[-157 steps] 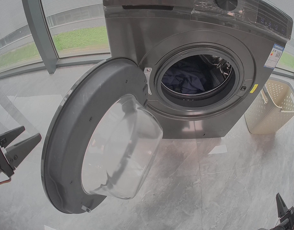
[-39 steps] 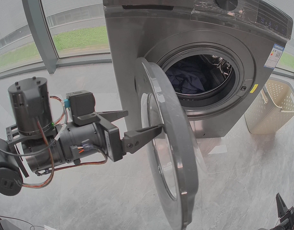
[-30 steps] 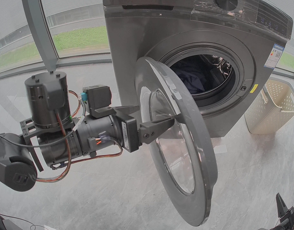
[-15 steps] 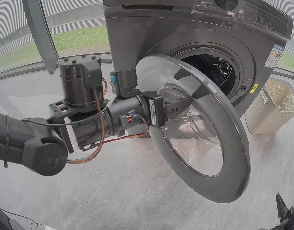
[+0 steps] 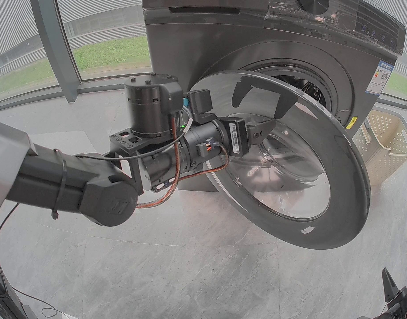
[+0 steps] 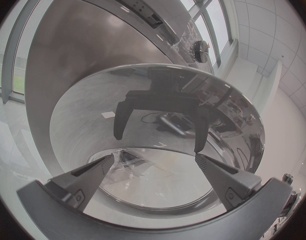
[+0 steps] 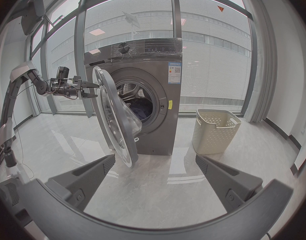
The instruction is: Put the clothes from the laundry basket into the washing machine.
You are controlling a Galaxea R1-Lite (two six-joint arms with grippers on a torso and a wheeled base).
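Left fingers (image 6: 89, 177) spread, facing glossy round door (image 5: 345, 200)

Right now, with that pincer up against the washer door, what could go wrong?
1. The left pincer is open, with only its fingertips near the smooth glass of the door; they might skid off rather than push it.
2. The door is only part-way shut; a weak or off-centre push may leave it unlatched.
3. Dark clothes lie in the drum; if any sit by the opening, the door could pinch them.
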